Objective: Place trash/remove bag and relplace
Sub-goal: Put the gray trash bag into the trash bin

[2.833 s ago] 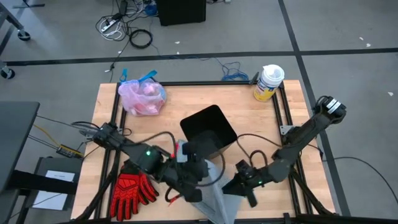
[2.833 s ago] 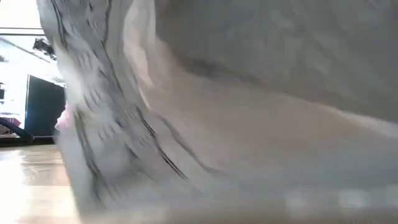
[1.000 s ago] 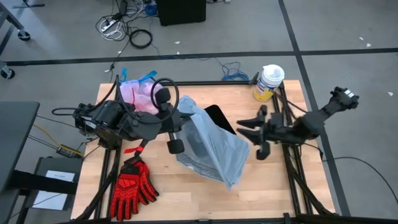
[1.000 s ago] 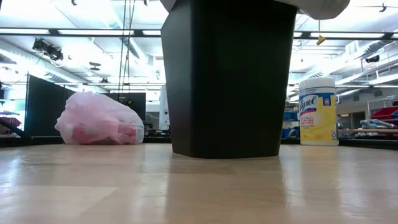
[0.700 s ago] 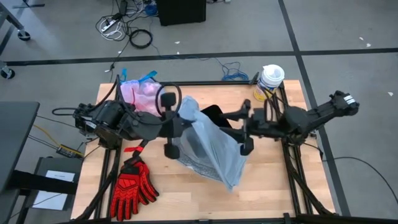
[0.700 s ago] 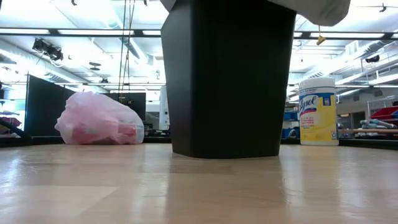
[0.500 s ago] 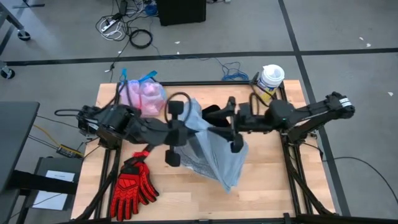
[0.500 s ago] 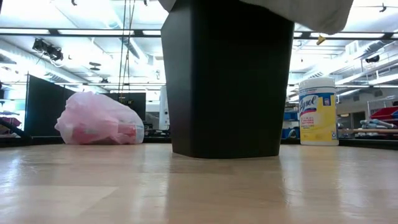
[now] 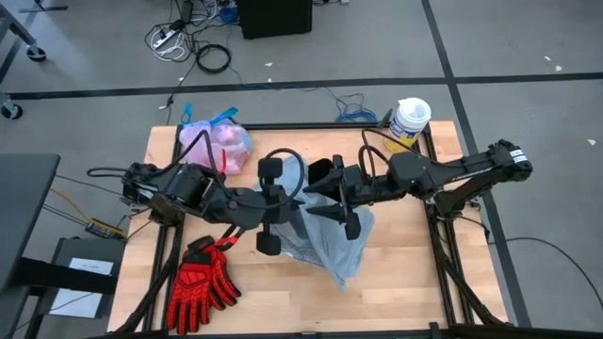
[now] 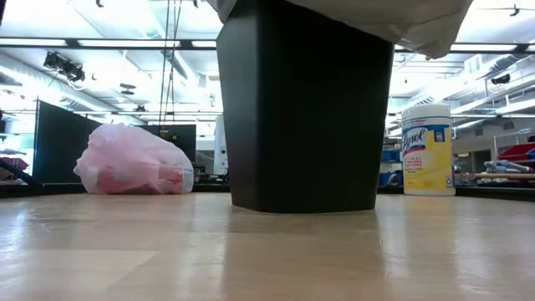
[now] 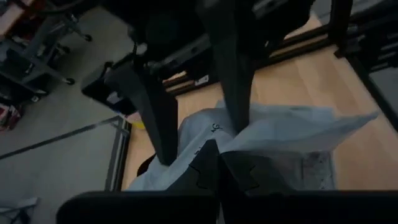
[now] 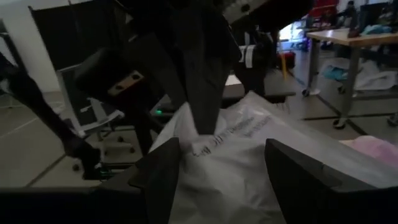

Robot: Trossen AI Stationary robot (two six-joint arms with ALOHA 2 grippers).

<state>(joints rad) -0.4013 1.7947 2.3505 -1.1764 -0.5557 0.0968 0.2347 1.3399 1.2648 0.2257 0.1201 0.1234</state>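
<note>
Grey-blue liner [image 9: 325, 235] slanting off bin [image 10: 305, 109], pinched by left gripper [image 9: 285, 201]; right gripper [image 9: 332, 199] spread.

A yellow tub with a white lid [image 9: 407, 124] stands at the two o'clock corner of the wooden table [image 9: 415, 282]. Red gloves [image 9: 199, 283] lie near eight o'clock. On the grey floor beyond twelve o'clock sit coiled cables [image 9: 193, 47] and a black box [image 9: 274, 16].
</note>
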